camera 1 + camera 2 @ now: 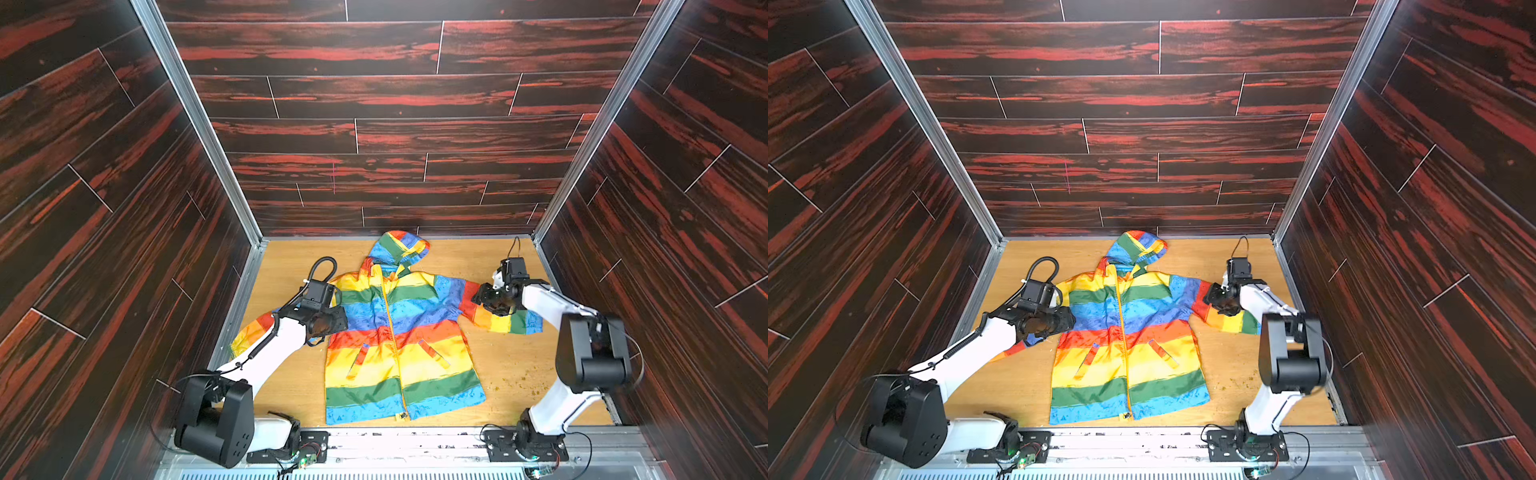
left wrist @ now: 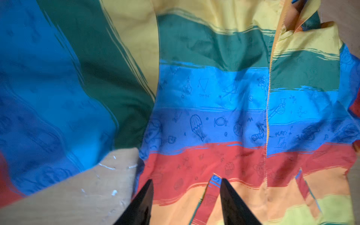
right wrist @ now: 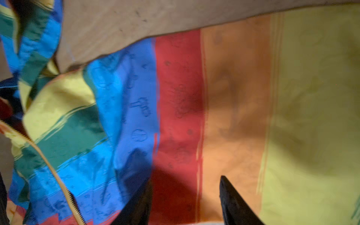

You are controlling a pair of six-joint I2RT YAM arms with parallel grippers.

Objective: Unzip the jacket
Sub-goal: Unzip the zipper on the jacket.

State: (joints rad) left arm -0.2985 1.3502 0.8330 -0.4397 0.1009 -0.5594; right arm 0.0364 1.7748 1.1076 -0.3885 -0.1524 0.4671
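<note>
Left wrist view: my left end effector (image 2: 186,182) hangs open over the jacket (image 2: 214,116), its zipper (image 2: 267,109) farther out. My right end effector (image 3: 186,179) stands open over a sleeve (image 3: 233,97). In both top views the jacket lies flat on the desk (image 1: 511,374), my arms hiding part of each sleeve.

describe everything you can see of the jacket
The jacket is small, thin and shiny, with horizontal stripes of yellow, green, blue, red and orange and doodle prints. It lies flat, front up, on the wooden table, hood at the far end, sleeves spread. An orange zipper runs down the middle between two slanted pockets. The left end effector hovers by one armpit, the right end effector over the other sleeve, both open; contact is unclear.
</note>
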